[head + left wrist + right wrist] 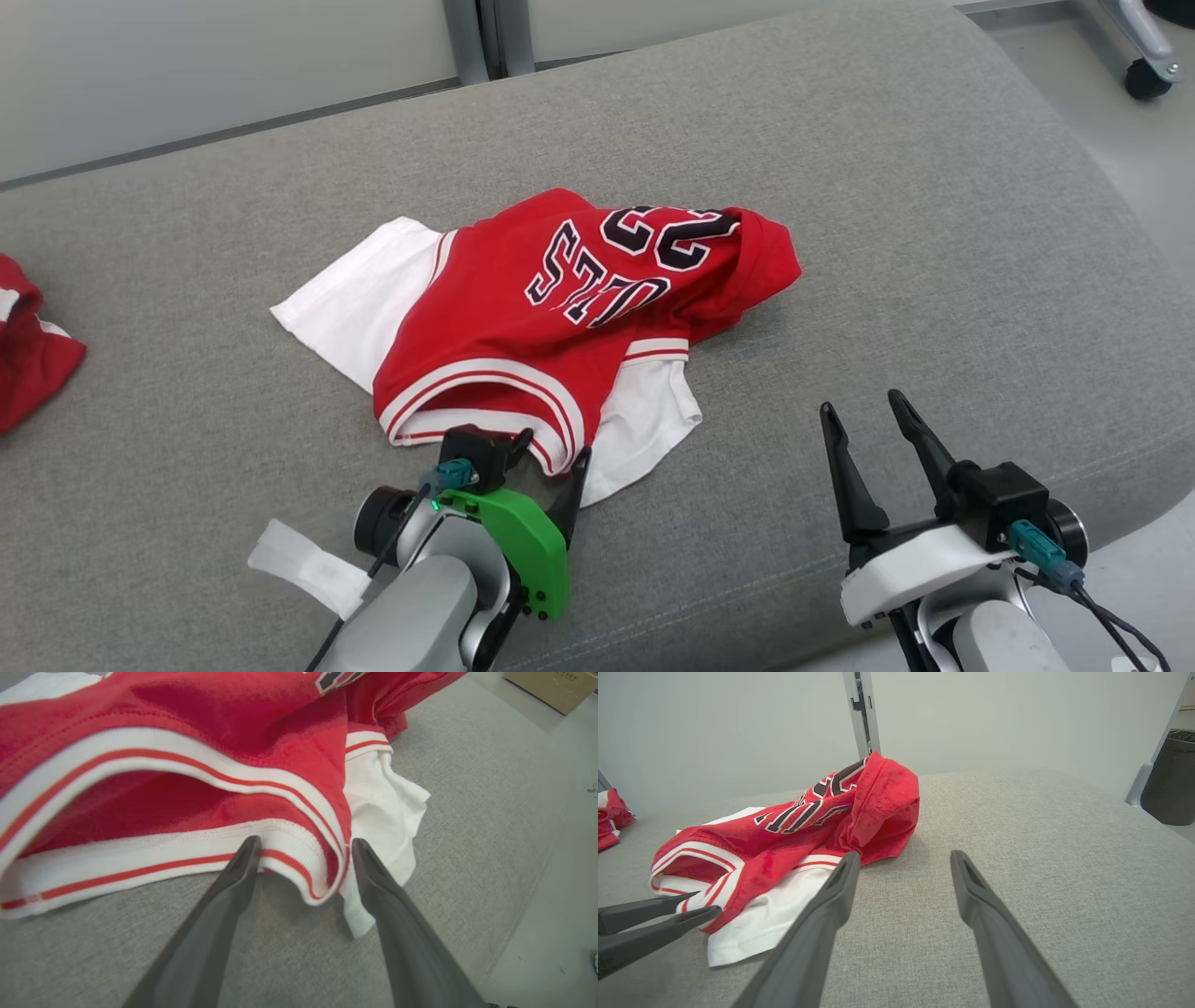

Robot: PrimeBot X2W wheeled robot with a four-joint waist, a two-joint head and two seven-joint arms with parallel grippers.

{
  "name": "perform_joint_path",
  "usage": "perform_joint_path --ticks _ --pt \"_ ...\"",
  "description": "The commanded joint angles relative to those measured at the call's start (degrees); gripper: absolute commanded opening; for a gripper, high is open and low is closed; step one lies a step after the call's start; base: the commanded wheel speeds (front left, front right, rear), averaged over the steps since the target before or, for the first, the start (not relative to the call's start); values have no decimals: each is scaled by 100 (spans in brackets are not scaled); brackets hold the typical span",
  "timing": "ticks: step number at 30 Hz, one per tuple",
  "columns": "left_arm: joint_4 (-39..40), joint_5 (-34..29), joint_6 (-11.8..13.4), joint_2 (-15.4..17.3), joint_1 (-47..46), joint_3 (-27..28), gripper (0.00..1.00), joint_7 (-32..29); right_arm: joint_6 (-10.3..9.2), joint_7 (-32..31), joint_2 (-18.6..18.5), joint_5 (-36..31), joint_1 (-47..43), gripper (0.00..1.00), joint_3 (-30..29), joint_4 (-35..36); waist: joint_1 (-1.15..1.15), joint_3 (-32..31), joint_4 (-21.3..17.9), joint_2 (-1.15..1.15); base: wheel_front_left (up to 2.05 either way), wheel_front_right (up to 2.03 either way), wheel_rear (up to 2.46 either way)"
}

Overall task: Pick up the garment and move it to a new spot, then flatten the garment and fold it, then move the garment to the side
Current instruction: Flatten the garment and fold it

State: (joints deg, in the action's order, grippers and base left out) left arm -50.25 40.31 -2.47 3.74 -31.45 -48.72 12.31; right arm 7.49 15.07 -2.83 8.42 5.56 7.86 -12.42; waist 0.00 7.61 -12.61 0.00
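Note:
The garment [541,317] is a red jersey with dark lettering, white-and-red striped trim and white parts, lying crumpled on the grey cushioned surface [934,233]. My left gripper [553,450] is open at its near edge. In the left wrist view the fingers straddle the striped trim [303,872], with the left gripper [303,847] not closed on it. My right gripper [864,408] stands open above bare cushion to the right of the garment [794,830], nothing between its fingers [840,882]. The left gripper's fingers [668,919] show at the left of the right wrist view.
Another red and white cloth [28,345] lies at the far left of the cushion. The cushion's front edge runs just behind my grippers, with pale floor [1148,168] to the right. A chair castor [1144,79] and a dark bin [1169,779] stand beyond.

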Motion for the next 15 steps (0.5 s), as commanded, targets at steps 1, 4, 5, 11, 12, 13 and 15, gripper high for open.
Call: perform_joint_path --ticks 1,4,5,11,12,13,15 --pt "41 51 -39 -13 100 -29 100 -44 0 25 -10 -54 -89 100 -33 -3 0 -36 -58 0 0 0 0" --pt "62 89 -42 -22 177 -90 100 -109 0 25 -10 -67 -129 100 -27 -6 0 -60 -99 0 0 0 0" --pt "40 86 -7 -24 183 -105 100 -119 0 25 -10 -67 -137 100 -5 -15 0 -66 -122 0 0 0 0" --pt "-142 93 161 -31 74 -75 1 -44 0 25 -10 -46 -84 100 13 -1 0 -50 -206 0 0 0 0" --pt "-169 89 175 -19 47 -63 0 -19 0 25 -10 -51 -76 100 2 2 0 -45 -209 0 0 0 0" --pt "-196 106 187 2 24 -41 0 6 0 25 -10 -55 -78 100 -10 7 0 -43 -209 0 0 0 0" --pt "-233 121 215 51 -18 13 0 69 0 25 -10 -60 -95 100 -32 15 0 -43 -202 0 0 0 0"
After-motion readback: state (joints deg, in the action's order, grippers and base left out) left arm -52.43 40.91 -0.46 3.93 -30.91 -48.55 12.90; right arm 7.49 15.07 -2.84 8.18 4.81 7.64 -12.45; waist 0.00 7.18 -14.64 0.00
